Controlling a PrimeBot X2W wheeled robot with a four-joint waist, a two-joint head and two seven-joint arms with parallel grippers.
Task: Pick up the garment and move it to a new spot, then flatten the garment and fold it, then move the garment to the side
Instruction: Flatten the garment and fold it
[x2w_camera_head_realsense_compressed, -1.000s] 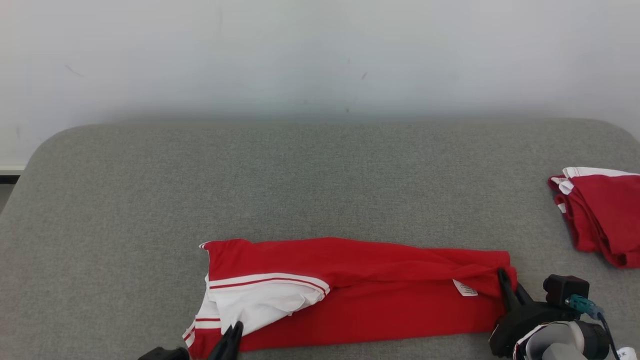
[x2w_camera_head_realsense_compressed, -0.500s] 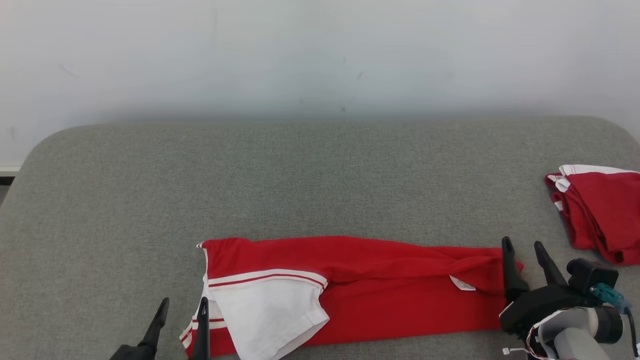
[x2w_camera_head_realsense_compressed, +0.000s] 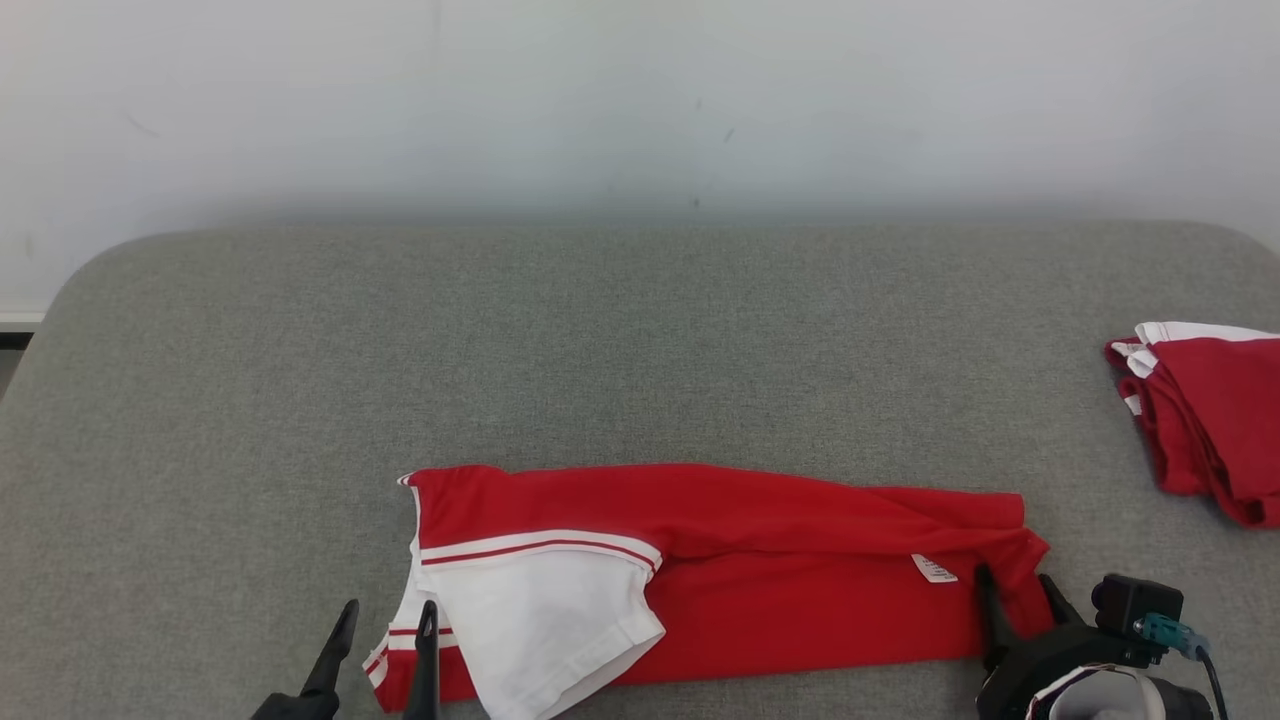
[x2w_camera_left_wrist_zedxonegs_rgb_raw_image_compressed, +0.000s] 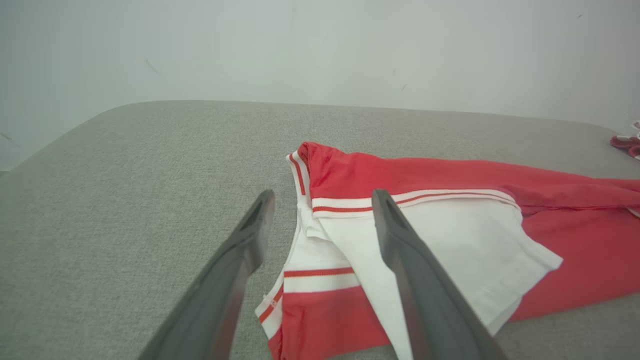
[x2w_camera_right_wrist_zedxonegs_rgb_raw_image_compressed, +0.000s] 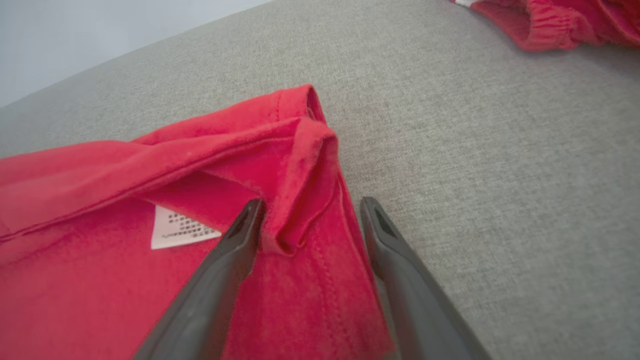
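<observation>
The garment (x2w_camera_head_realsense_compressed: 760, 590) is a red shirt with a white, red-striped sleeve (x2w_camera_head_realsense_compressed: 545, 615). It lies folded into a long band near the front edge of the grey padded surface (x2w_camera_head_realsense_compressed: 640, 350). My left gripper (x2w_camera_head_realsense_compressed: 386, 625) stands open at the garment's left end, its fingers astride the striped hem (x2w_camera_left_wrist_zedxonegs_rgb_raw_image_compressed: 320, 280). In the left wrist view the left gripper (x2w_camera_left_wrist_zedxonegs_rgb_raw_image_compressed: 322, 200) holds nothing. My right gripper (x2w_camera_head_realsense_compressed: 1017, 592) is open at the right end. In the right wrist view a raised red fold (x2w_camera_right_wrist_zedxonegs_rgb_raw_image_compressed: 305, 165) of cloth lies between the spread fingers of the right gripper (x2w_camera_right_wrist_zedxonegs_rgb_raw_image_compressed: 311, 205), beside a white label (x2w_camera_right_wrist_zedxonegs_rgb_raw_image_compressed: 180, 227).
A second red and white garment (x2w_camera_head_realsense_compressed: 1210, 420) lies folded at the surface's right edge, also seen as a red bundle (x2w_camera_right_wrist_zedxonegs_rgb_raw_image_compressed: 550, 20) in the right wrist view. A pale wall rises behind the surface. Bare grey padding stretches behind and to the left of the garment.
Both grippers went from shut to open and let go of the garment's ends. The white sleeve dropped flatter onto the red cloth. The head camera shifted slightly.
</observation>
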